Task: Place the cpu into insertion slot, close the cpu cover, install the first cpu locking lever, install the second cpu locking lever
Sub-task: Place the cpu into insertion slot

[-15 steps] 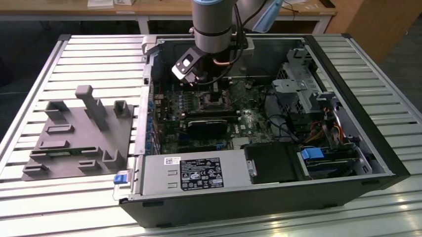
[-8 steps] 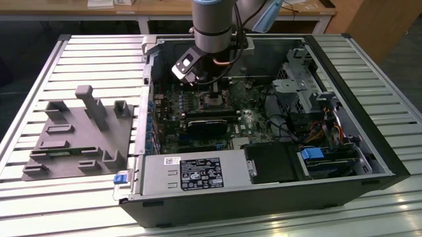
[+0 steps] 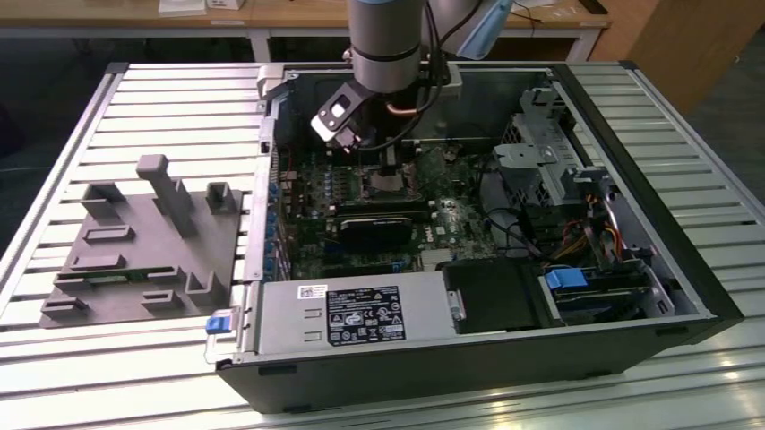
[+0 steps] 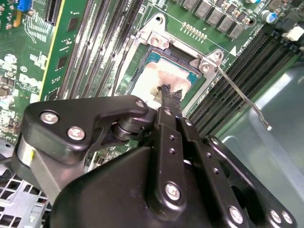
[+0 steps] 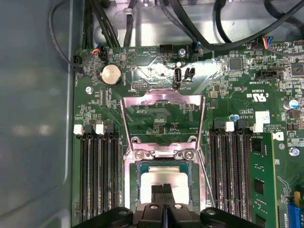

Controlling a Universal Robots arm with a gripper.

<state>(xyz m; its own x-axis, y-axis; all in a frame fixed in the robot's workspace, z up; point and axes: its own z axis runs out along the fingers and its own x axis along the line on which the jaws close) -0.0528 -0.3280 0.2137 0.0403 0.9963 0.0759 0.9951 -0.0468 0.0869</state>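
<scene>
open computer case [image 3: 478, 372] lying on a slatted metal counter [image 3: 143, 98], with the robot arm [image 3: 385, 36] reaching down into it. step in hand, by judgement: the end of the placing. the cpu [image 5: 149, 183] lies flat inside the insertion slot [image 5: 192, 185] on the green circuit board [image 5: 228, 90], between two banks of long memory slots [image 5: 97, 175]. the gripper [image 5: 163, 190] has its fingers pressed together, pinching nothing, with the tips over the middle of the chip's top; whether they touch it cannot be told. the cpu cover [image 5: 162, 100] stands swung back off the slot, and a thin locking lever [image 4: 242, 97] juts free beside the slot, so neither is fastened yet. closing the cover would call for a clear chip top, then a push on the frame's free bar, kept away from the lever. surroundings: a grey moulded fixture [image 3: 132, 251] rests by the counter's edge at the exterior view's left; wooden desks [image 3: 299, 13] stand beyond the counter's far edge.
</scene>
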